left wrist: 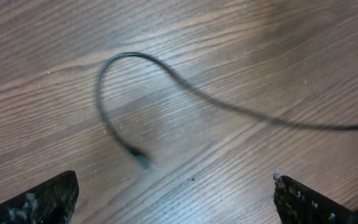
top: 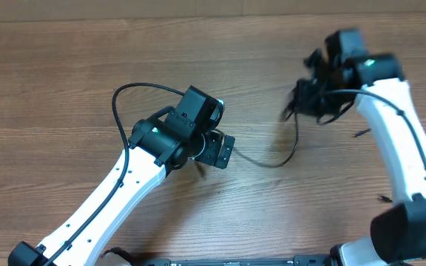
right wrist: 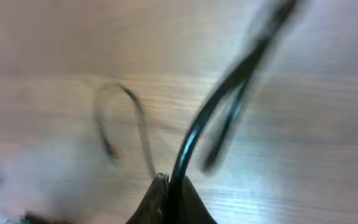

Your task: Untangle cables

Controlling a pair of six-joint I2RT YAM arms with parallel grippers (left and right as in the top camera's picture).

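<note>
A thin black cable (top: 283, 159) lies on the wooden table and curves from beside my left gripper (top: 220, 151) up towards my right gripper (top: 307, 98). In the left wrist view this cable (left wrist: 114, 62) makes a loop, with its plug end (left wrist: 143, 160) on the wood just ahead of the open, empty left gripper (left wrist: 176, 202). My right gripper (right wrist: 169, 190) is shut on a black cable (right wrist: 229, 87) and holds it above the table. The picture is blurred. A dark bunch of cable hangs at the right gripper in the overhead view.
Small loose cable ends lie by the right arm (top: 361, 133) and lower right (top: 383, 198). A blurred cable loop (right wrist: 135, 118) lies on the wood below the right gripper. The left arm's own thick cable (top: 120, 100) arcs over the table.
</note>
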